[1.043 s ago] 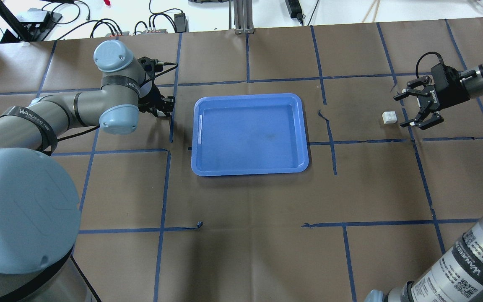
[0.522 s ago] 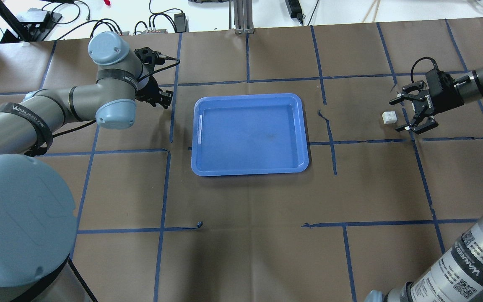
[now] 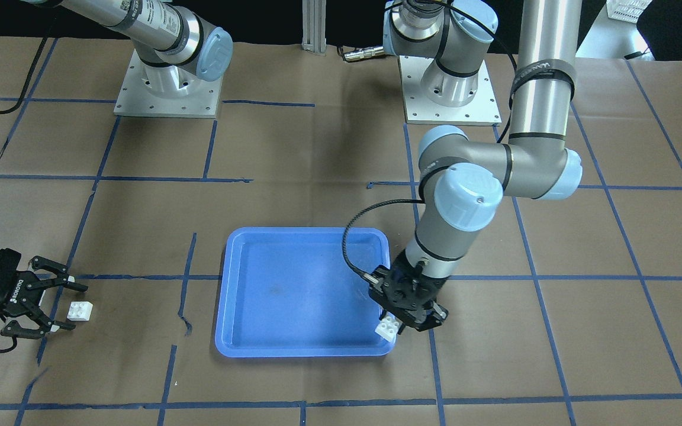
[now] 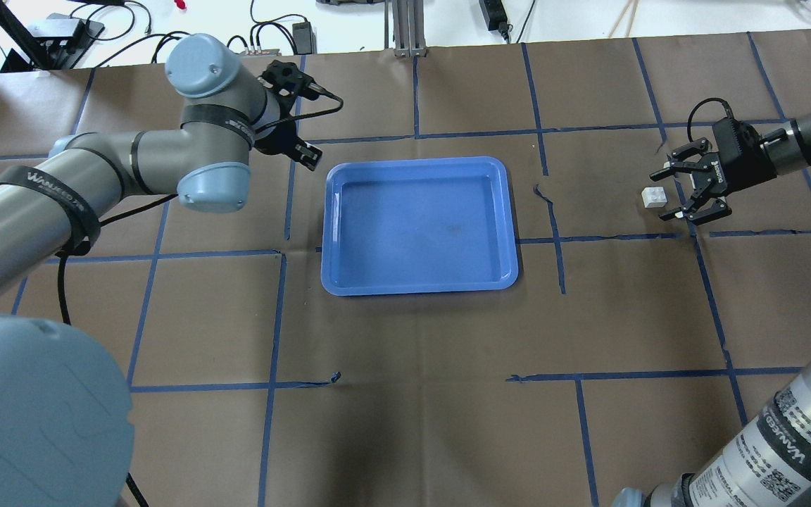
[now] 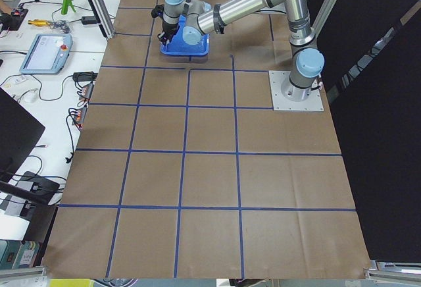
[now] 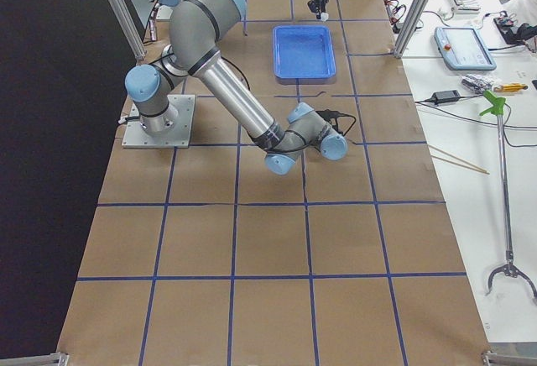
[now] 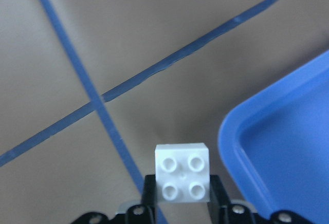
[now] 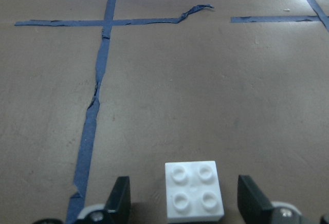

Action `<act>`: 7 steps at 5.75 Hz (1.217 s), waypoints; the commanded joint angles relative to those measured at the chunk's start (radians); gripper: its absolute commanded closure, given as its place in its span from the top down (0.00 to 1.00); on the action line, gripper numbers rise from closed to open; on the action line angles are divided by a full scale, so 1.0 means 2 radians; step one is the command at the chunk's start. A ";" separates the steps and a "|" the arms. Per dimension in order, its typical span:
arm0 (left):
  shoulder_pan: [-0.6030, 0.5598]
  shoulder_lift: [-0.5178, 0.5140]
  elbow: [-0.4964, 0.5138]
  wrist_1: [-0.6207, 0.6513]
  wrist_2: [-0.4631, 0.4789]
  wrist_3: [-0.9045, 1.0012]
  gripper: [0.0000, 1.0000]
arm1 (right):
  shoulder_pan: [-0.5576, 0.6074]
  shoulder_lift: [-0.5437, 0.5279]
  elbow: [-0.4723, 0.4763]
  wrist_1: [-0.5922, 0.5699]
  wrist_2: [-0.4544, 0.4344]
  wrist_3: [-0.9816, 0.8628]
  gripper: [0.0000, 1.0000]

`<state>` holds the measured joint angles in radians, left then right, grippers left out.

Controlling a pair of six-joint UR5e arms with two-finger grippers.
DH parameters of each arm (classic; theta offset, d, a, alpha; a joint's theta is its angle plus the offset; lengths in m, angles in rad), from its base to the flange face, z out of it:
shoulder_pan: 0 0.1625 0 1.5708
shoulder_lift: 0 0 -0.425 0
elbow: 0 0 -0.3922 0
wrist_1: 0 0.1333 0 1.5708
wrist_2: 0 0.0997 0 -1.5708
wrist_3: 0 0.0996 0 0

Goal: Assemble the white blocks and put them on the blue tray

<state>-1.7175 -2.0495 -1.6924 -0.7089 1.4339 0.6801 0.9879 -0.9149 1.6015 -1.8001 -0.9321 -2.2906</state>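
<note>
White blocks (image 3: 79,310) sit well apart, unjoined, on opposite sides of the blue tray (image 4: 412,218). The tray lies flat on the brown-papered bench (image 4: 412,422), about midway between its left and right edges, with nothing in it.

Toward the bench's right edge, level with the tray's far half, the loose block (image 8: 194,190) rests on the paper, studs up. The right end effector (image 4: 661,196) is low over the bench with its fingers spread wide. The wrist view shows the block between the two fingertips (image 8: 121,196), with a gap on each side.

Farther out, just beside the tray's far left corner, the left end effector (image 4: 309,155) is clamped on the gripped block (image 7: 182,179). Its fingers press two opposite sides, and the four studs face the wrist camera. This block hangs over bare paper and a blue tape line (image 7: 110,126), outside the tray's rim.
</note>
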 commanded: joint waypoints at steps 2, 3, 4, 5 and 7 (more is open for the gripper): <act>-0.052 -0.015 -0.018 -0.002 -0.005 0.219 0.17 | 0.000 0.000 -0.001 -0.001 -0.003 -0.001 0.48; -0.055 -0.035 -0.017 -0.002 -0.005 0.221 0.23 | 0.000 -0.002 -0.002 -0.002 -0.003 -0.001 0.40; -0.062 -0.042 -0.019 -0.002 -0.005 0.224 0.24 | 0.000 -0.004 -0.002 0.000 -0.003 0.002 0.38; -0.063 -0.042 -0.023 -0.002 -0.005 0.233 0.24 | 0.000 -0.010 -0.006 0.003 -0.001 0.006 0.38; -0.064 -0.037 -0.029 -0.003 -0.006 0.260 0.24 | 0.020 -0.073 0.001 0.016 -0.005 0.006 0.36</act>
<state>-1.8440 -2.1292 -1.7423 -0.7138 1.4223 1.1851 1.0035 -1.0012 1.5956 -1.7790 -0.9375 -2.2779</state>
